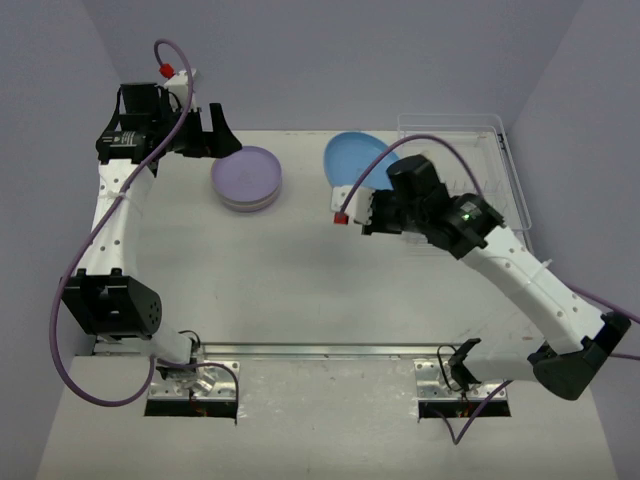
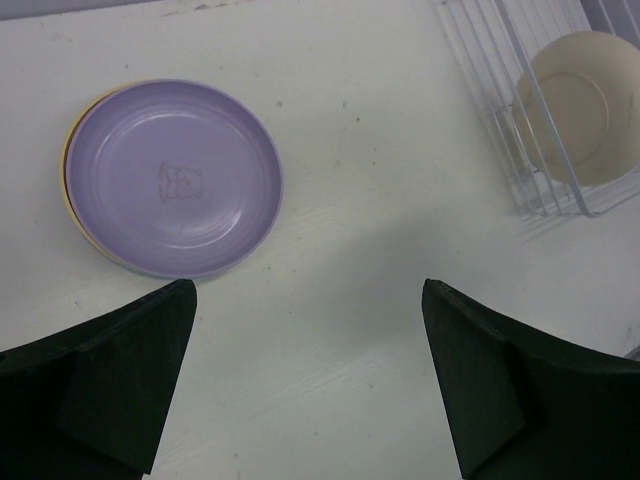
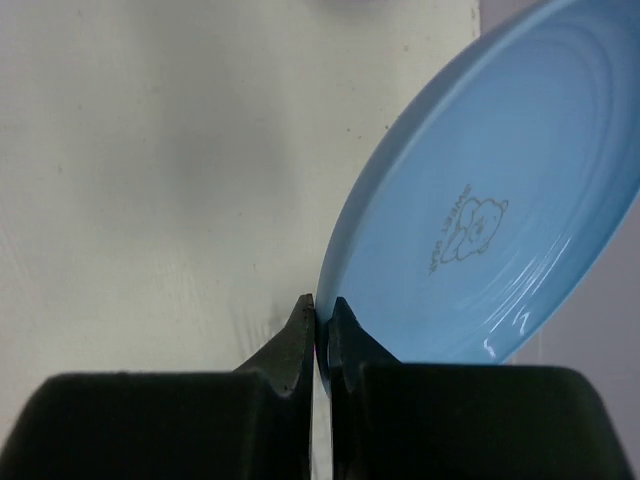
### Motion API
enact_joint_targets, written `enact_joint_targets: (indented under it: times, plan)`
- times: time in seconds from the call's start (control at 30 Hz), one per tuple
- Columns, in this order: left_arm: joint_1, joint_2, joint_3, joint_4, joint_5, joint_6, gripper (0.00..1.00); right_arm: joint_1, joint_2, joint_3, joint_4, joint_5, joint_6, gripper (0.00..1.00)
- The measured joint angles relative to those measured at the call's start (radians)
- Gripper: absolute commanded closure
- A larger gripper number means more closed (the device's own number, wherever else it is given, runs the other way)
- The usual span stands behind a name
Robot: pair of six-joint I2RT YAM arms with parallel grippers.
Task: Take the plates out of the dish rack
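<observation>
**Operator:** What did the wrist cameras add to the overhead view?

**Inspector:** Your right wrist view showed the right gripper [image 3: 318,322] clamped on the rim of the blue plate [image 3: 480,210], with the edge pinched between nearly closed tips. The plate stood tilted, and its hollow face carried a small printed figure. From overhead, your own arm hid that grip. There the plate showed only as a tilted disc over the far part of the table [image 1: 300,290], between the dish rack [image 1: 500,165] and the stacked plates.

**Operator:** And the left side?

**Inspector:** Your left gripper [image 2: 308,300] stood spread wide and held nothing, with bare table beneath it. The lavender plate [image 2: 170,180] lay flat well below its fingertips, not touching them. It topped a stack, and a yellow rim showed beneath it. Only that view showed a cream plate [image 2: 585,105] standing on edge inside the clear rack, well apart from your fingers. From overhead, I could not make out the rack's contents.
</observation>
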Motion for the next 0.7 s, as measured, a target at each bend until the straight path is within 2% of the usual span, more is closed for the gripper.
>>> enact_joint_targets:
  times: [0.07, 0.2, 0.3, 0.43, 0.6, 0.7]
  plan:
    - [-0.028, 0.000, 0.000, -0.018, -0.021, 0.022, 0.10, 0.099, 0.014, -0.103, 0.066, 0.121, -0.081, 1.00]
    - [-0.167, 0.000, -0.013, -0.048, -0.085, 0.075, 0.13, 0.221, 0.071, -0.245, 0.190, 0.303, -0.232, 1.00]
    - [-0.253, 0.001, -0.043, -0.064, -0.098, 0.101, 0.17, 0.275, 0.129, -0.274, 0.261, 0.392, -0.307, 1.00]
    - [-0.281, 0.010, -0.069, -0.090, -0.123, 0.121, 0.22, 0.320, 0.177, -0.275, 0.356, 0.463, -0.365, 1.00]
    - [-0.310, 0.043, -0.081, -0.098, -0.179, 0.137, 0.43, 0.358, 0.206, -0.271, 0.422, 0.506, -0.403, 1.00]
    - [-0.325, 0.064, -0.087, -0.098, -0.191, 0.139, 0.61, 0.365, 0.214, -0.270, 0.446, 0.522, -0.421, 1.00]
